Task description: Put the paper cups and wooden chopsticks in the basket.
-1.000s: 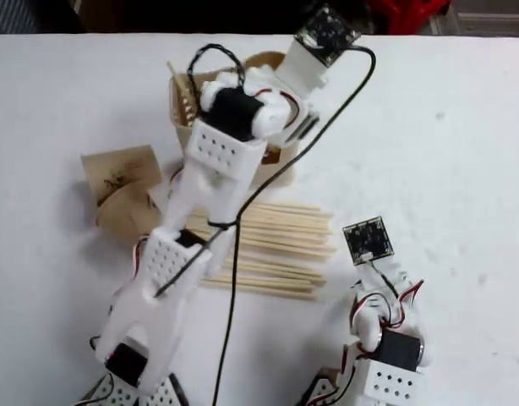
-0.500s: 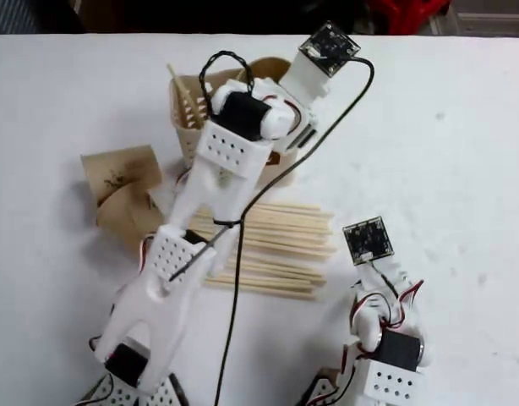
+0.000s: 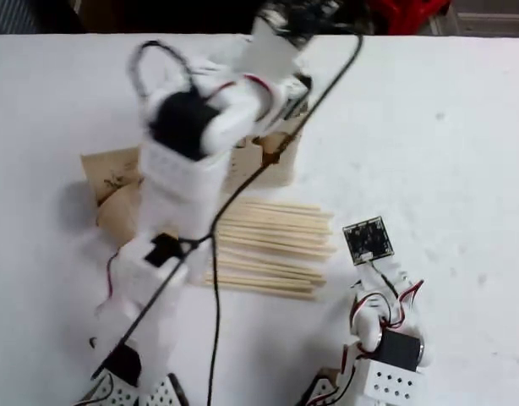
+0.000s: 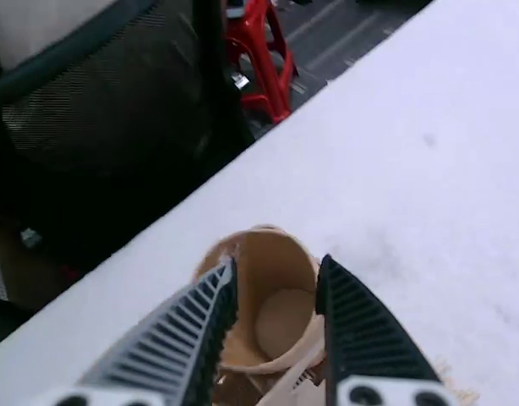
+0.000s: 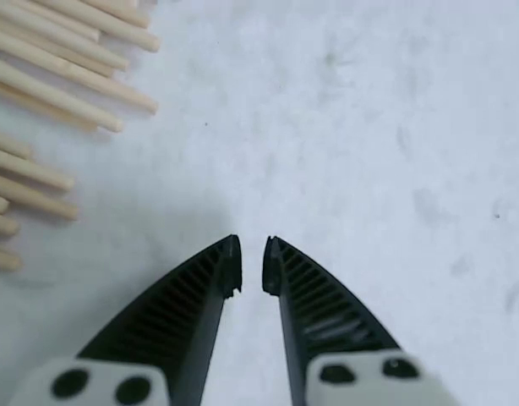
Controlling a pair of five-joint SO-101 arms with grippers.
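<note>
My left arm is raised over the basket at the back of the table and hides most of it. In the left wrist view, my left gripper is open, and a brown paper cup sits upright below and beyond its fingers, with nothing held. Two more paper cups lie on their sides left of the basket. A pile of wooden chopsticks lies in front of it. My right gripper hovers over bare table beside the chopstick ends, fingers almost together and holding nothing.
The right arm rests low at the front right, its camera board just right of the chopstick pile. White table stretches to the right. Beyond the far table edge stand a dark chair and a red stool.
The left arm, already over the basket, has lifted and swung left, with its wrist now higher and nearer the far edge. The right arm, the cups and the chopsticks have stayed put.
</note>
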